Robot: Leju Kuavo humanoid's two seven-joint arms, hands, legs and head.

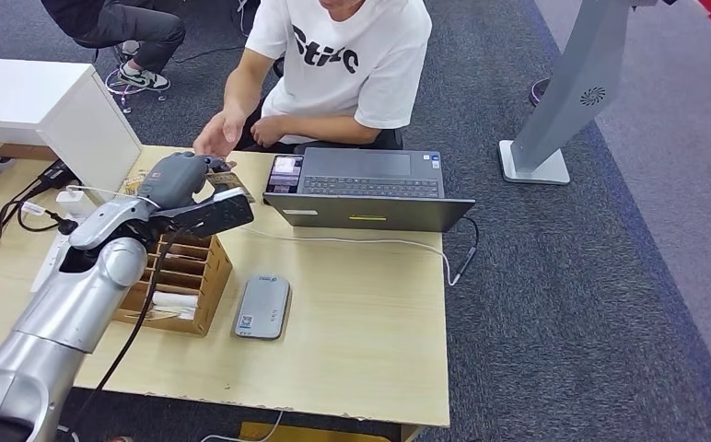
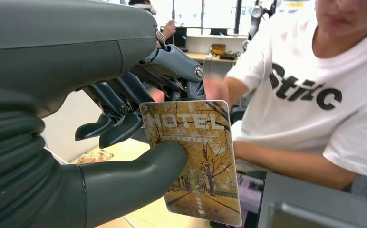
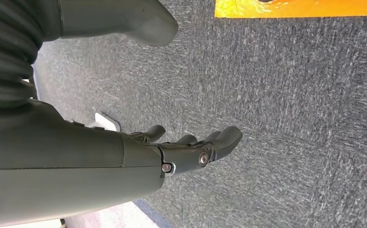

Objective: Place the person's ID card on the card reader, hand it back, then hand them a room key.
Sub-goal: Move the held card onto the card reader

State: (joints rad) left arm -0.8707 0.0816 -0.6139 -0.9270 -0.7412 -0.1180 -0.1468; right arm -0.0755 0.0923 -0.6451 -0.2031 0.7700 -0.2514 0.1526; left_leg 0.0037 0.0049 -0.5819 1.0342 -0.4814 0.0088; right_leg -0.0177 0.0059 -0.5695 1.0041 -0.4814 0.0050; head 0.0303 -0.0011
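My left hand [image 1: 184, 181] is raised over the back left of the desk, toward the person. It pinches a hotel room key card [image 2: 197, 161] printed with yellow autumn trees between thumb and fingers; in the head view the room key card [image 1: 230, 181] peeks out past the hand. The person's open hand [image 1: 217, 134] reaches in just beyond it, a short gap away. A grey card reader [image 1: 262, 307] lies flat on the desk, nothing on it. My right hand [image 3: 191, 147] hangs over grey carpet, fingers loosely apart and holding nothing.
A wooden slotted card holder [image 1: 184, 276] stands under my left forearm. An open laptop [image 1: 367, 189] sits at the desk's back, its cable trailing right. A white box [image 1: 52, 110] and cables occupy the back left. A grey stand base [image 1: 536, 166] rests on the carpet.
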